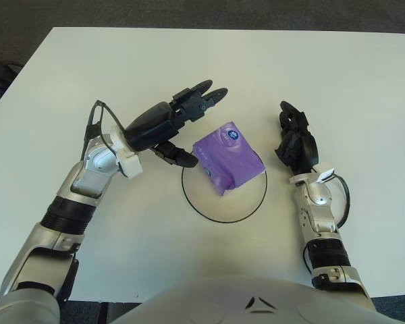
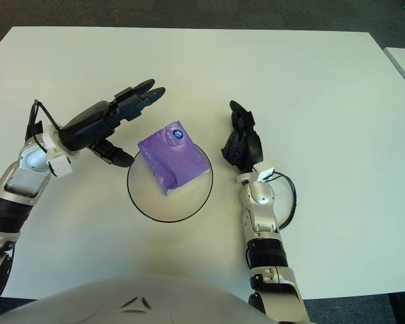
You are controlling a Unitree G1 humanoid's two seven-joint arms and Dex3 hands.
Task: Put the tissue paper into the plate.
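A purple tissue pack (image 1: 228,156) lies in the white plate with a black rim (image 1: 216,210), leaning over the plate's upper edge. My left hand (image 1: 182,121) hovers just left of the pack, fingers spread and holding nothing, apart from the pack. My right hand (image 1: 295,140) shows to the right of the plate, fingers loosely curled around nothing.
The white table (image 1: 324,74) spreads out on all sides of the plate. Dark floor lies beyond its far edge and left corner.
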